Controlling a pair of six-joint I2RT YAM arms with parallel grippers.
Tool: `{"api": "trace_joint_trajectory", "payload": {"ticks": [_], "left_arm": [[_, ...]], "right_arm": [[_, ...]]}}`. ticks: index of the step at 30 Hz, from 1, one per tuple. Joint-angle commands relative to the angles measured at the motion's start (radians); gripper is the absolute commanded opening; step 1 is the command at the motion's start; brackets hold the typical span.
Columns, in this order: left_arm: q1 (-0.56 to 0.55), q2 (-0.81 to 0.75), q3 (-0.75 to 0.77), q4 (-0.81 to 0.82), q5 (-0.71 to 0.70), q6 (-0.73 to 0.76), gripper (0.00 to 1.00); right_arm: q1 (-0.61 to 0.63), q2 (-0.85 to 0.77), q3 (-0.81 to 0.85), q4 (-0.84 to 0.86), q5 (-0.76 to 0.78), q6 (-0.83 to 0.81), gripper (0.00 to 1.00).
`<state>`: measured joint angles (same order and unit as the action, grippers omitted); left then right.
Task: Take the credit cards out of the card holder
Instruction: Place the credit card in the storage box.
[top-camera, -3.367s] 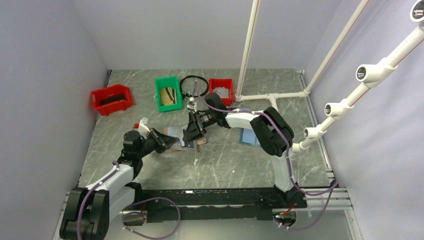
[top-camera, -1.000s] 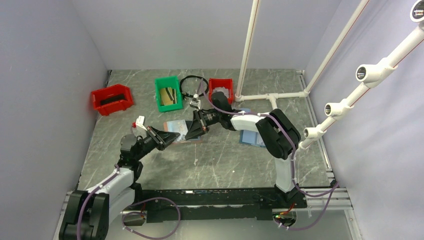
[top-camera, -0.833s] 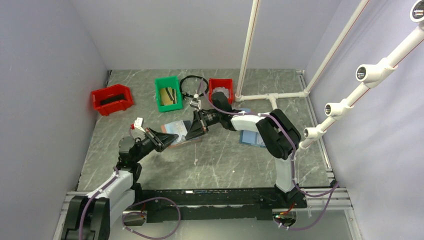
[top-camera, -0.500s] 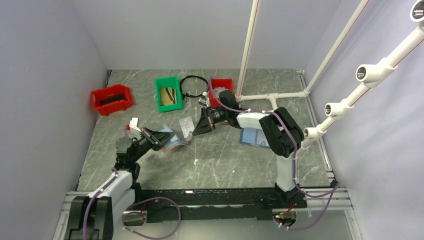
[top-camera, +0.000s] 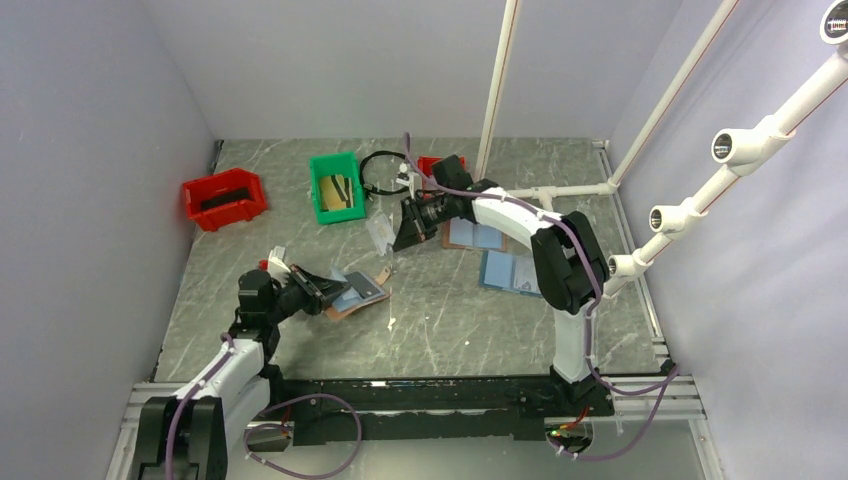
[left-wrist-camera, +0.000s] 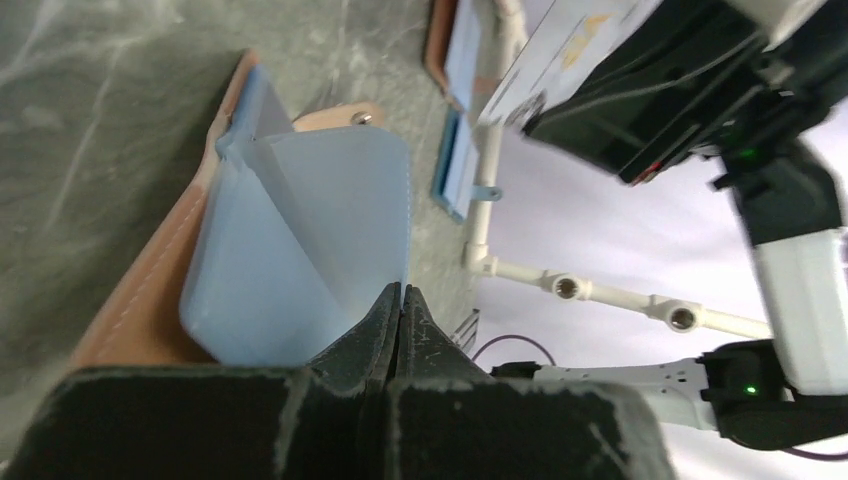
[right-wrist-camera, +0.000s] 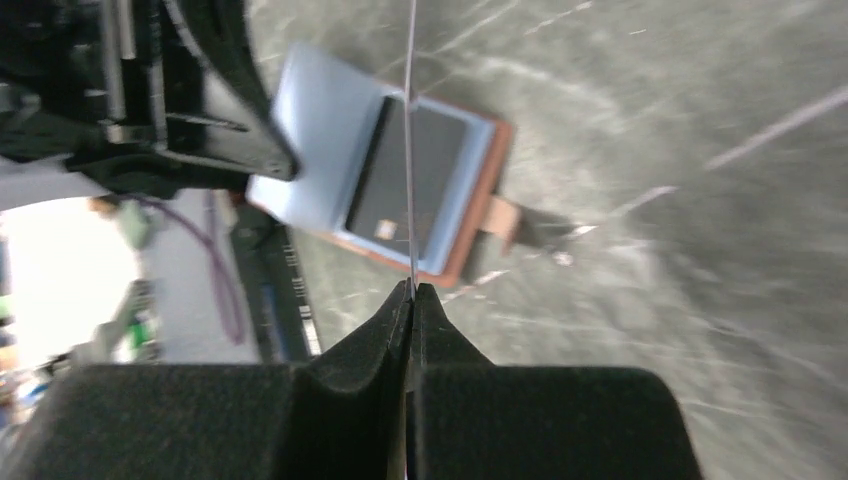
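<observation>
- Centrally, left of the table's (top-camera: 450, 330) middle and closer to its near edge than its far edge, the card holder (top-camera: 347, 309) lies open, reddish-brown cover down and pale blue pages up.
- Left hand (top-camera: 328, 293): clenched on the free edge of one pale blue page. In the left wrist view the hand (left-wrist-camera: 398, 296) pinches that page with no gap between the fingers, and the page stands lifted off the cover (left-wrist-camera: 140, 300). The side tab points toward the far edge.
- Dark card (top-camera: 366, 289): seated in a pocket of the card holder. In the right wrist view it (right-wrist-camera: 420, 185) shows as a dark grey rectangle on the blue page, inside the brown rim (right-wrist-camera: 478, 225).
- Right hand (top-camera: 398, 238): raised above the table, near its middle and toward the far edge, grasping a pale card (top-camera: 379, 233) that is clear of the card holder. In the right wrist view the closed hand (right-wrist-camera: 410, 290) grips the card (right-wrist-camera: 408, 150), which is seen edge-on as a thin line.
- Blue holder (top-camera: 508, 272): flat on the table, toward the right edge.
- Green bin (top-camera: 337, 186) and red bin (top-camera: 224, 198): along the far edge, the red one nearer the far left corner.
</observation>
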<state>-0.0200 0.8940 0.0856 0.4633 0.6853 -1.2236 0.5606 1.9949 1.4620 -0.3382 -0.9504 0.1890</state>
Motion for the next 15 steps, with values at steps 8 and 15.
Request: {"api": "trace_joint_trajectory", "payload": {"ticks": [8,15], "left_arm": [[0.006,0.029,0.094,-0.405,-0.024,0.206,0.00],[0.007,0.027,0.102,-0.462,-0.037,0.239,0.00]], "right_arm": [[-0.067,-0.045,0.245,-0.258,0.564,-0.390,0.00],[-0.079,-0.022,0.329,-0.248,0.773,-0.446,0.00]]}}
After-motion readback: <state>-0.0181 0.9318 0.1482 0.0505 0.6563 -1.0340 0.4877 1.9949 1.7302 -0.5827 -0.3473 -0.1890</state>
